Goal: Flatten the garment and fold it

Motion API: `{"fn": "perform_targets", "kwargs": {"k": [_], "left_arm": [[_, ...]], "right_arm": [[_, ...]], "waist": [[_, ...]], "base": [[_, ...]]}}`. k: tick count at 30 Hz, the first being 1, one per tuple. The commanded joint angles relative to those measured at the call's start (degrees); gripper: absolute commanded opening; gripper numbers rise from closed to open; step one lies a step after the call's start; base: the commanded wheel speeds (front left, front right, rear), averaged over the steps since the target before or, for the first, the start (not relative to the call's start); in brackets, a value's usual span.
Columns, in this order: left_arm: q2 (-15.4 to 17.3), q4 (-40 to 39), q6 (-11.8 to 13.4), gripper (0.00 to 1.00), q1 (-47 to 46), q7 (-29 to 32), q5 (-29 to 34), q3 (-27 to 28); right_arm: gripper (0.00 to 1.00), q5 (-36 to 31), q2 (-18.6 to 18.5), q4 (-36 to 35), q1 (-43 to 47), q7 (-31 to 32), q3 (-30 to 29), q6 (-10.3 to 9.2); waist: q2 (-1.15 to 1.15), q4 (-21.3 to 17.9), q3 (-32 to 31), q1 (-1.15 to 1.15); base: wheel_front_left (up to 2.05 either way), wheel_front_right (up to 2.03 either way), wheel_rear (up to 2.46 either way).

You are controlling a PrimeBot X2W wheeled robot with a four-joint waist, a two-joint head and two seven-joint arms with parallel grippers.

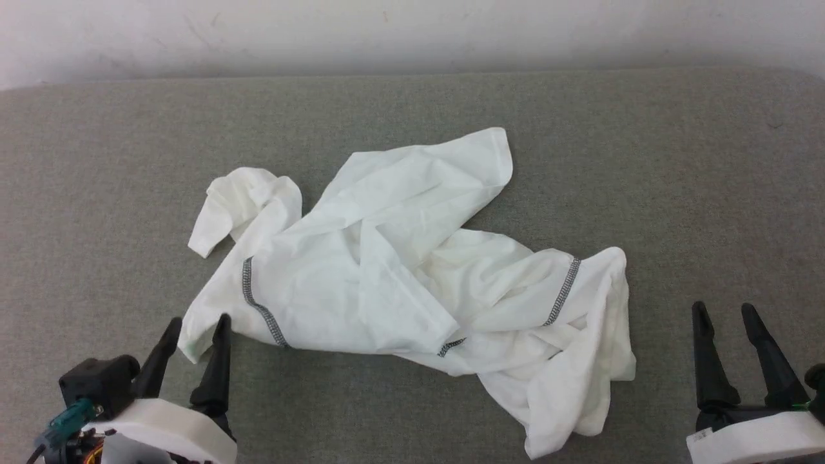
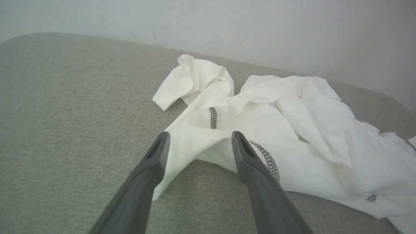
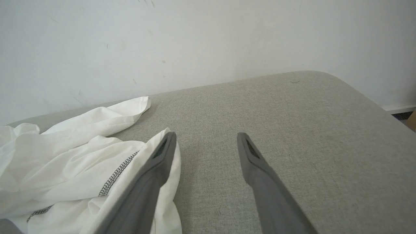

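The garment is a white thin shirt with dark zigzag seams, lying crumpled in the middle of the grey padded surface. One sleeve curls at its far left. My left gripper is open at the garment's near left corner, and the spread fingers hover above that corner with nothing between them. My right gripper is open near the front right, a little to the right of the garment's bunched end, with bare surface between its fingers.
A pale wall runs along the far edge of the grey surface. The surface's rounded right corner drops off near the wall. Bare grey fabric stretches left of the garment and behind it.
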Motion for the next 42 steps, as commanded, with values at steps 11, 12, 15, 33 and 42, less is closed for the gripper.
{"fn": "perform_targets", "kwargs": {"k": [11,12,15,33,42], "left_arm": [[5.27,-17.46,-0.24,1.0,-7.46,12.14,10.95,-10.31],[6.12,-16.65,-1.46,1.0,-9.31,14.28,13.36,-12.69],[5.8,-13.08,-5.5,1.0,-15.38,19.42,18.77,-19.38],[-0.84,3.99,-14.63,0.0,-27.15,24.01,20.38,-28.87],[-2.27,2.51,-14.45,0.0,-28.43,17.51,20.03,-27.86]], "right_arm": [[1.0,-0.23,0.12,-0.46,-0.38,0.9,0.85,-0.04],[1.0,-0.33,0.12,-0.51,-0.52,1.02,1.03,-0.04],[1.0,-0.53,0.12,-0.75,-0.89,1.35,1.45,-0.04],[1.0,-0.72,0.12,-1.08,-1.88,1.57,0.91,-0.04],[1.0,-0.57,0.12,-1.01,-0.95,1.89,0.89,-0.04]], "waist": [[0.0,1.75,-0.44,0.0],[0.0,1.62,-0.17,0.0],[0.0,1.01,0.82,0.0],[0.0,-2.5,3.64,0.0],[0.0,-1.43,0.59,0.0]], "base": [[0.0,0.0,0.0],[0.0,0.0,0.0],[0.0,0.0,0.0],[0.0,0.0,0.0],[0.0,0.0,0.0]]}}
